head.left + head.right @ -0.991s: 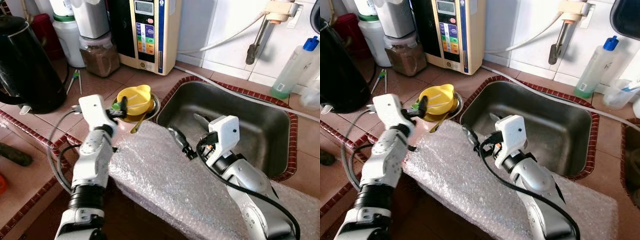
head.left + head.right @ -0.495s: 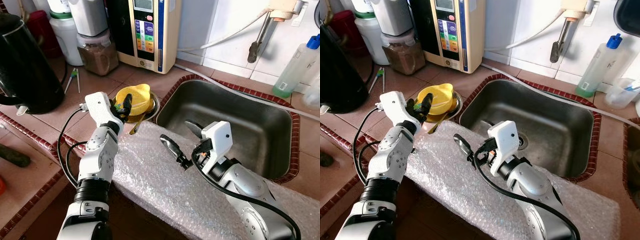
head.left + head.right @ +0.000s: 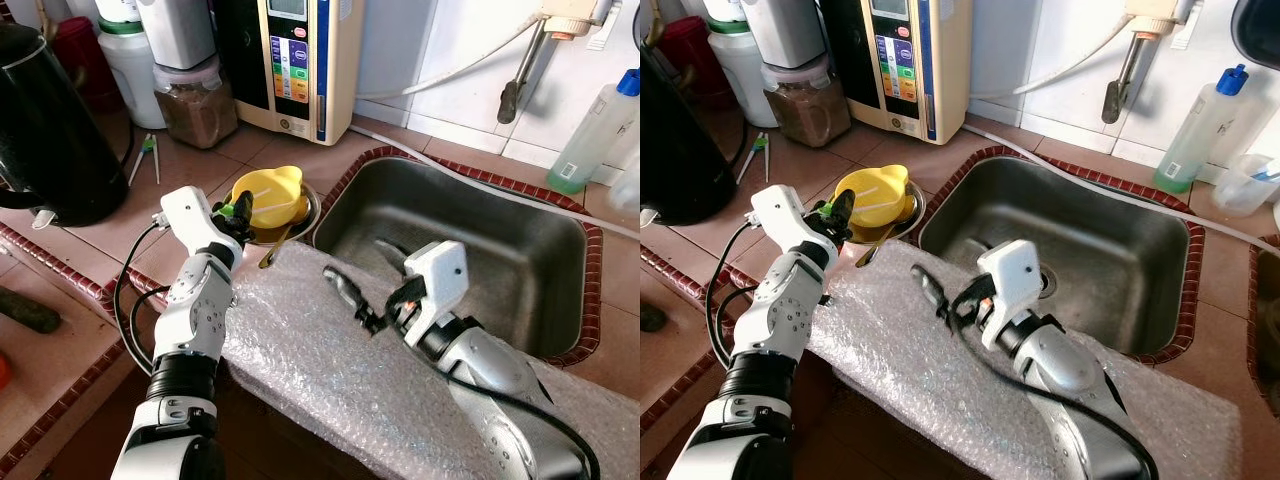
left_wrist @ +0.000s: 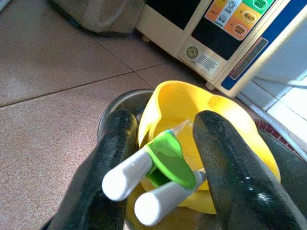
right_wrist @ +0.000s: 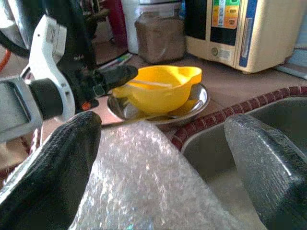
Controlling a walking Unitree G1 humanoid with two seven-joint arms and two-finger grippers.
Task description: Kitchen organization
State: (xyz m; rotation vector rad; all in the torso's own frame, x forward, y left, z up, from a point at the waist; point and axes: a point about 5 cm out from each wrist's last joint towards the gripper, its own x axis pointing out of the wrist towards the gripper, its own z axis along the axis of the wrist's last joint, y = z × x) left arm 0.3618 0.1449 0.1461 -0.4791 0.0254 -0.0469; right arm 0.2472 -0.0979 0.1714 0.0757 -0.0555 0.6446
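Green-hinged white plastic tongs [image 4: 160, 165], light, slick and springy, clamped in the left gripper [image 3: 236, 209] over the yellow bowl [image 3: 270, 196] in its steel dish [image 3: 308, 212] on the tiled bench [image 3: 90, 250]. Best gripped mid-handle. Right gripper [image 3: 362, 288] spread apart above bubble wrap [image 3: 330, 370] beside the sink [image 3: 560, 250].

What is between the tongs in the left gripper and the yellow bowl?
Nothing visible. The left gripper holds the white and green tongs just over the yellow bowl, their tips already reaching over its rim.

Glossy yellow plastic bowl [image 3: 268, 195]; dull steel sink [image 3: 470, 250]; bubble wrap [image 3: 330, 370].
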